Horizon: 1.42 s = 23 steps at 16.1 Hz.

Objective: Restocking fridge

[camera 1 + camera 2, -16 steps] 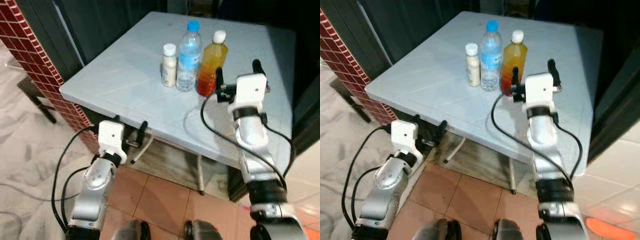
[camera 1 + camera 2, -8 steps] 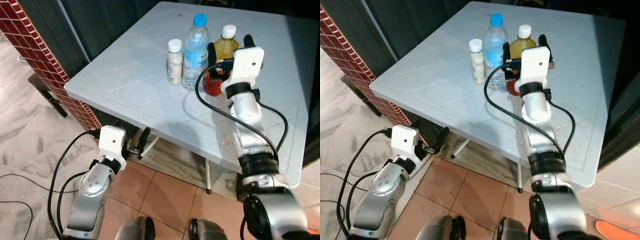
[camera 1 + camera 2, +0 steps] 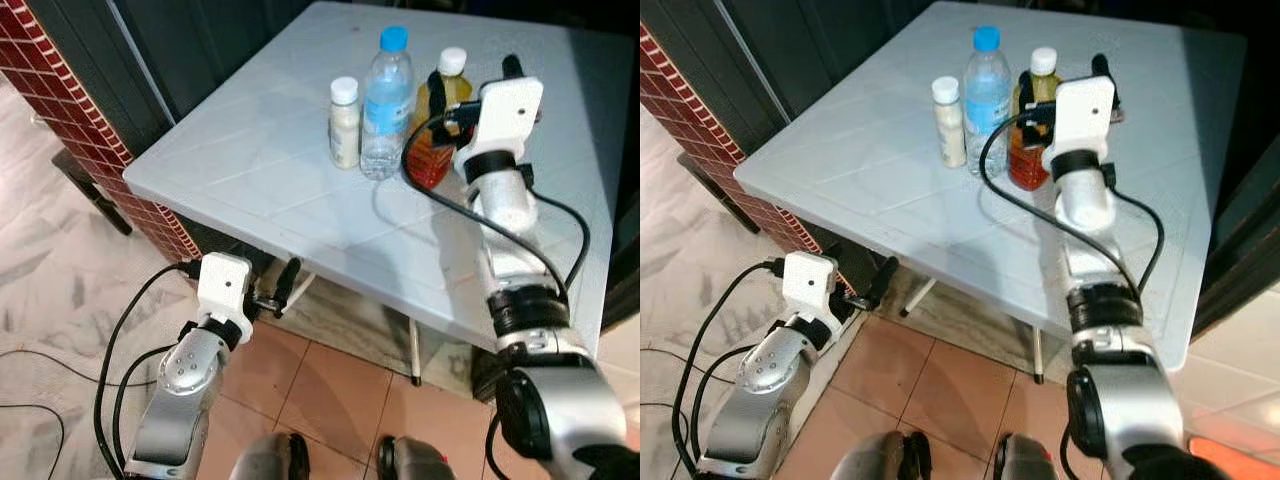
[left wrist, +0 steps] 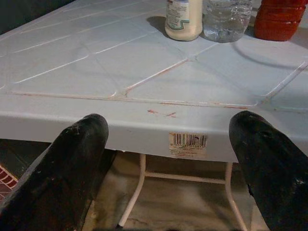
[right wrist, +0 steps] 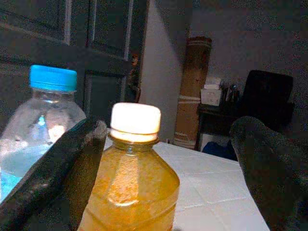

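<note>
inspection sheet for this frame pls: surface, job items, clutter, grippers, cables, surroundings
Surface: white table, bottles grouped near its middle.
Job's things: small white bottle, water bottle, orange juice bottle, upright in a row.
Clutter: nothing seen.
Grippers: right gripper open, fingers either side of the juice bottle; left gripper open, low, facing the table edge.
Cables: black cables along both arms.
Surroundings: red brick wall, tiled floor.

Three bottles (image 3: pixel 385 100) abreast on table (image 3: pixel 250 160); juice bottle (image 3: pixel 1030 125) rightmost
</note>
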{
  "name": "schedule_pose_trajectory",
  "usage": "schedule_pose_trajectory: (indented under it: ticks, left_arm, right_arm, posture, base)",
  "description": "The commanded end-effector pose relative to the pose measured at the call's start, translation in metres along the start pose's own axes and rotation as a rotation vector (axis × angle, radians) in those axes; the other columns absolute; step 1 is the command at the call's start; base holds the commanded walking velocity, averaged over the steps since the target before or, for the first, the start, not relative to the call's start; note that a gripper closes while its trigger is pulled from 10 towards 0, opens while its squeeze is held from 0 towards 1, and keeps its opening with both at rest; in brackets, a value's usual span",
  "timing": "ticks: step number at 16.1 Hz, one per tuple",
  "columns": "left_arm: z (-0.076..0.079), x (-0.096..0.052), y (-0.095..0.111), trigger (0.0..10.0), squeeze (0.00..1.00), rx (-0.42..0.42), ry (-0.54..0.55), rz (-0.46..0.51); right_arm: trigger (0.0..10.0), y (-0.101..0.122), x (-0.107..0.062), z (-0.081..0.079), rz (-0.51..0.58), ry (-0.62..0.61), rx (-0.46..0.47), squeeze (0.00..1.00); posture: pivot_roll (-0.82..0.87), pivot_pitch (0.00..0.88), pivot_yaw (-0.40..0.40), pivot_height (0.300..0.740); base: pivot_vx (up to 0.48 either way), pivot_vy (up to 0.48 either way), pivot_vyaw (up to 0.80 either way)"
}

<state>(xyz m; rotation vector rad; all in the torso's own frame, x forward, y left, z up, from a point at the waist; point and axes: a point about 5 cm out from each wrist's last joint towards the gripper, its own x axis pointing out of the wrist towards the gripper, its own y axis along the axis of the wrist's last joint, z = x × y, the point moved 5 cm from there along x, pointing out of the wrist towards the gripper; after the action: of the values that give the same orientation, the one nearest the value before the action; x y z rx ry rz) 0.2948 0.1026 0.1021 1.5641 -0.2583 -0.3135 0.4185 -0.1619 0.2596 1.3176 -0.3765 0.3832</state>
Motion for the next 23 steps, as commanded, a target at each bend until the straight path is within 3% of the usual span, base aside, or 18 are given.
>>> schedule_pose_trajectory:
  ticks: [1,3,4,5,10,11,12,15,23]
  left_arm:
    - [-0.003,-0.002,0.002,10.0,0.00,0.011,0.003,-0.001]
    - [-0.002,-0.002,0.001,10.0,0.00,0.010,0.002,-0.005]
    - [-0.003,-0.002,0.001,10.0,0.00,0.010,0.004,-0.006]
    - [-0.002,-0.002,0.001,10.0,0.00,0.009,0.005,-0.006]
    - [-0.003,-0.002,0.001,10.0,0.00,0.007,0.013,-0.008]
    - [-0.003,-0.002,0.000,10.0,0.00,0.006,0.013,-0.008]
    - [-0.003,-0.002,0.000,10.0,0.00,0.005,0.013,-0.009]
    - [-0.002,-0.001,0.000,10.0,0.00,0.004,0.010,-0.012]
    - [0.000,0.003,-0.002,10.0,0.00,0.002,0.014,-0.013]
  right_arm:
    - [10.0,0.005,0.006,-0.004,0.015,0.015,0.010,0.00]
    - [10.0,0.005,0.013,-0.003,0.006,0.026,0.012,0.00]
    - [3.1,0.004,0.015,-0.004,-0.004,0.037,0.011,0.00]
    - [0.0,0.004,0.016,-0.005,-0.004,0.043,0.024,0.00]
    - [0.2,0.008,0.027,-0.010,-0.004,0.102,0.012,0.00]
    - [0.5,0.009,0.029,-0.010,-0.001,0.112,0.005,0.00]
    - [1.5,0.009,0.030,-0.009,-0.001,0.113,0.006,0.00]
    - [0.0,0.010,0.032,-0.008,0.000,0.130,0.005,0.00]
    - [0.0,0.004,0.028,-0.014,-0.008,0.163,0.015,0.00]
  posture:
    - [0.10,0.135,0.127,0.740]
    - [0.10,0.138,0.123,0.740]
    - [0.10,0.138,0.121,0.740]
    - [0.10,0.138,0.119,0.740]
    - [0.10,0.137,0.112,0.740]
    - [0.10,0.136,0.111,0.740]
    - [0.10,0.135,0.111,0.740]
    - [0.09,0.132,0.106,0.740]
    - [0.08,0.115,0.092,0.740]
  base:
    - [0.000,0.000,0.00]
    - [0.000,0.000,0.00]
    - [0.000,0.000,0.00]
    - [0.000,0.000,0.00]
    - [0.000,0.000,0.00]
    - [0.000,0.000,0.00]
    - [0.000,0.000,0.00]
    - [0.000,0.000,0.00]
    - [0.000,0.000,0.00]
